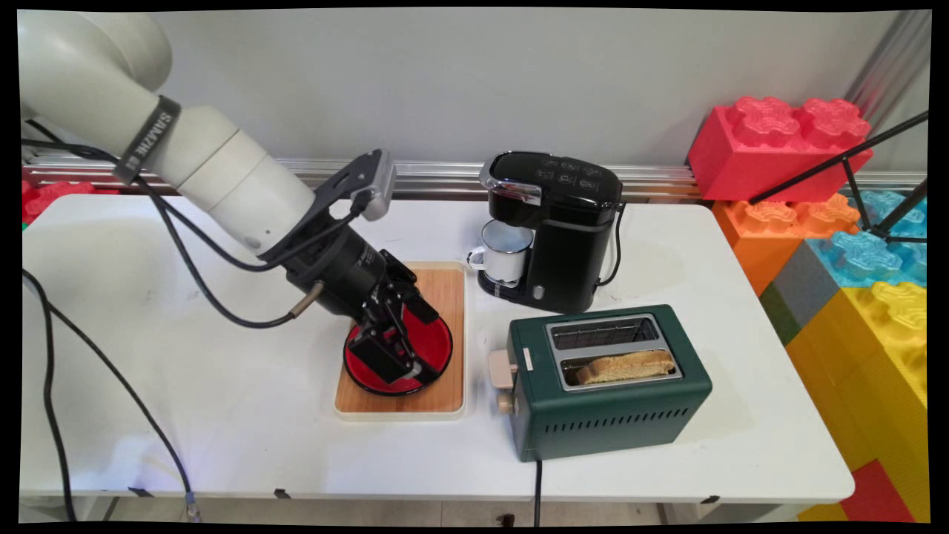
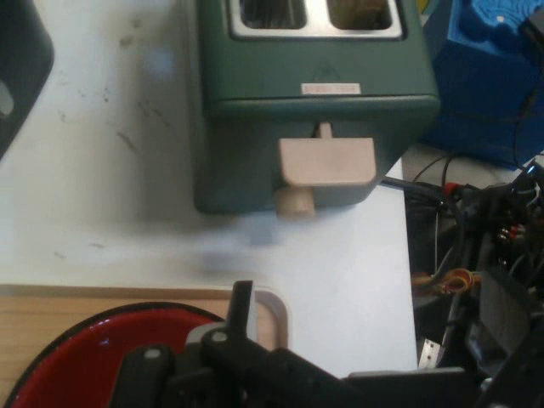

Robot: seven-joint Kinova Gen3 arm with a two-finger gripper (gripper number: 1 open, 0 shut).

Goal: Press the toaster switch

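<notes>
- Main view: white arm reaches in from the bench's left rear and slopes down to the hand [image 1: 397, 360], which sits low over a red plate [image 1: 437, 340].
- Plate lies on a wooden board [image 1: 445, 293] with a pale rim; board is near the middle of the bench [image 1: 222, 415], closer to the front edge than to the rear one.
- Hand covers the left and centre of the plate. Whether the fingers touch the plate I cannot tell from this angle.
- Hand state: open. Linkage hides the fingertips in the main view, and the hand view shows two black fingers wide apart, one above the plate's rim [image 2: 102, 340] and one at the right edge. No object seen clamped.
- Green toaster [image 1: 608, 386] stands just to the right of the board, toward the bench's front edge, apart from the board. Two slots on top; a slice of toast [image 1: 626, 365] sits in the slot nearer the front, the rear slot shows bare wire.
- Toaster's beige lever [image 2: 327, 161] and a round knob [image 2: 295, 201] below it face the board; in the hand view both are straight ahead of the hand.
- Black coffee maker [image 1: 563, 230] stands behind the toaster, toward the bench's rear edge, just right of the board's rear corner. A white mug [image 1: 506, 252] sits under its spout, handle pointing left.
- Black cables hang from the arm across the bench's left side.
- Large toy bricks [image 1: 778, 144], red, orange, blue and yellow, are stacked beyond the bench's right edge.
</notes>
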